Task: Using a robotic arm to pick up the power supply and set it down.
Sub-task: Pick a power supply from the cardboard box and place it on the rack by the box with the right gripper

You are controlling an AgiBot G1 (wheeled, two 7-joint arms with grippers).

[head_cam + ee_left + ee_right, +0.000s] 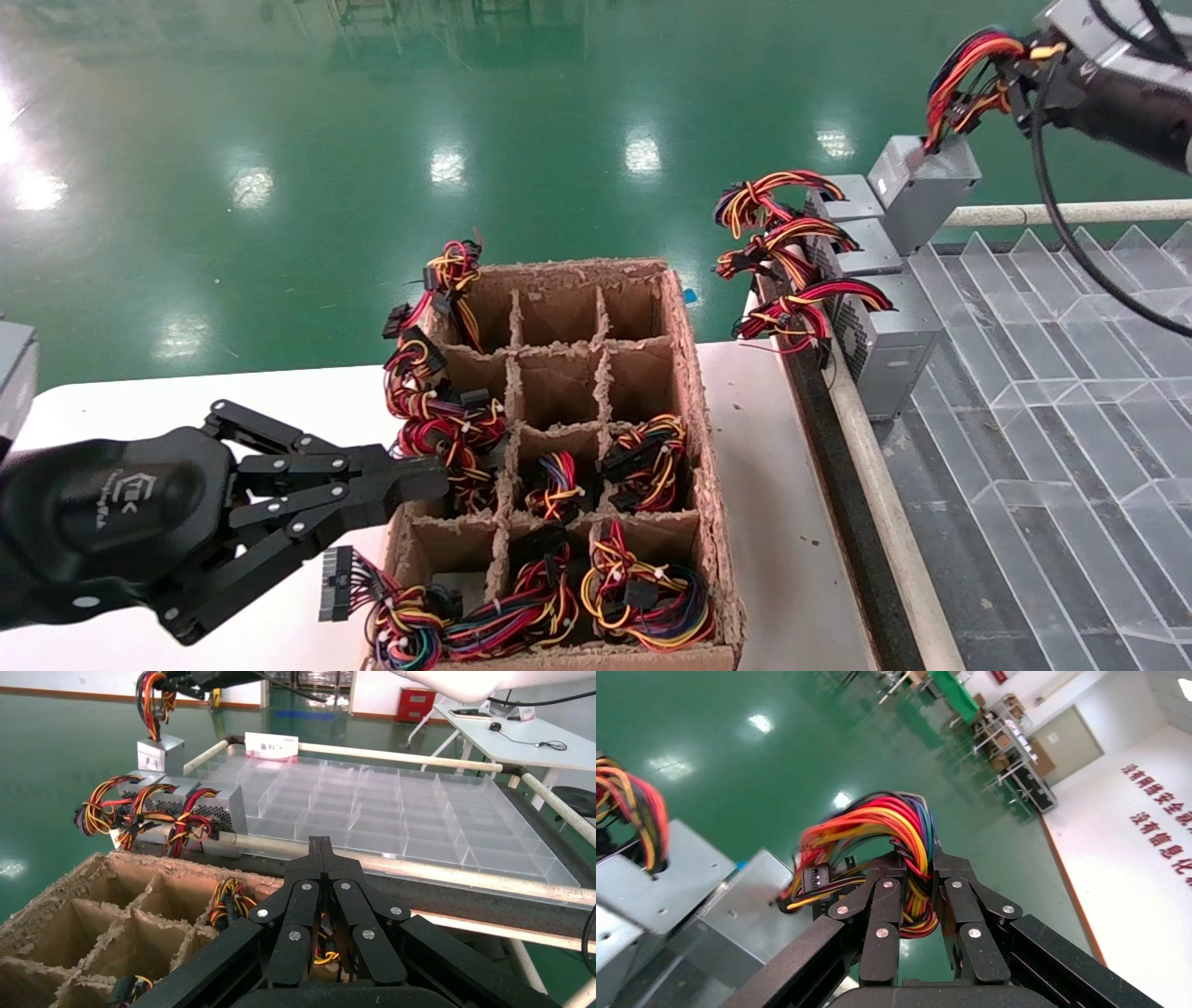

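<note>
The power supply (924, 183), a small grey metal box, hangs tilted by its red, yellow and orange wire bundle (964, 75) above the far left corner of the clear tray. My right gripper (1022, 67) is shut on that bundle at the top right. In the right wrist view, the looped wires (891, 822) pass between the shut right gripper (916, 859). The left wrist view shows the same box (160, 755) dangling beyond three alike boxes. My left gripper (438, 477) is shut and holds nothing, at the near left side of the cardboard crate; it also shows here (321, 846).
Three alike grey boxes (885, 335) with wire bundles stand in a row along the left edge of the clear divided tray (1071, 391). A cardboard crate (694, 373) with divider cells holds several wire bundles on the white table (782, 522). A white rail (1071, 213) borders the tray.
</note>
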